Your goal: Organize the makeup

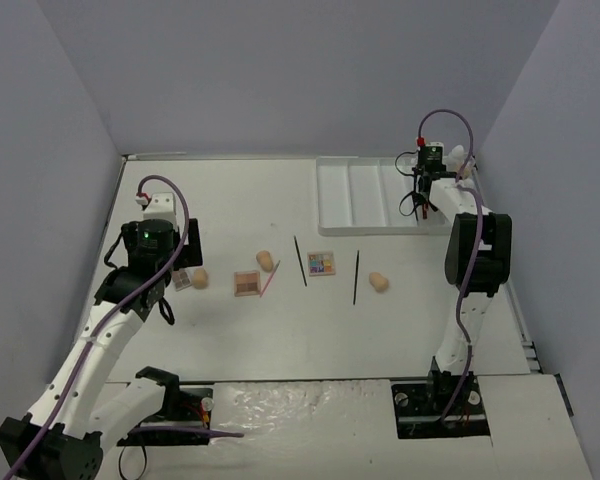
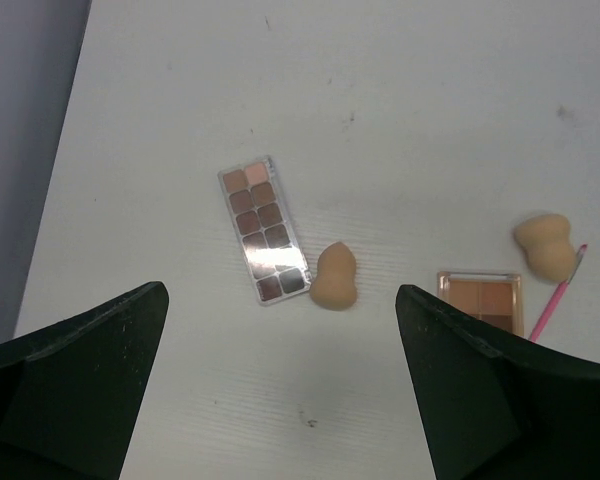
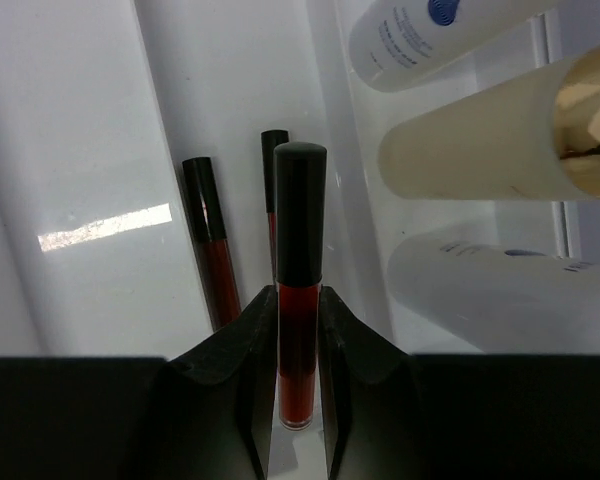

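on the left, the left pincer (image 2: 280, 295) hangs above the desk (image 1: 230, 200) with its jaws spread wide and nothing between them. directly under the gap lie a long eyeshadow palette (image 2: 265, 232) and, touching its lower corner, a peach sponge (image 2: 334, 277). to the right of these sit a small peach palette (image 2: 480, 300), a second sponge (image 2: 545, 245) and a pink pencil (image 2: 558, 300) lying beside that palette. further right across the desk are a black pencil (image 1: 300, 260), a colourful palette (image 1: 321, 264), another black pencil (image 1: 356, 277) and a third sponge (image 1: 379, 282), all loose and not yet sorted. at the far right, the right pincer (image 3: 298, 305) is over the white divided tray (image 1: 365, 195), its jaws narrow and clamped on a red lipstick tube (image 3: 300, 200) with a black cap. the tube points along a tray channel where two more lipstick tubes (image 3: 208, 240) lie; the neighbouring compartment holds three bottles (image 3: 480, 140). whether the held tube touches the tray floor cannot be told. the step in hand seems to be setting this lipstick with its like; the next move calls for easing the jaws apart, while the left arm looks ready to drop onto the sponge or palette.
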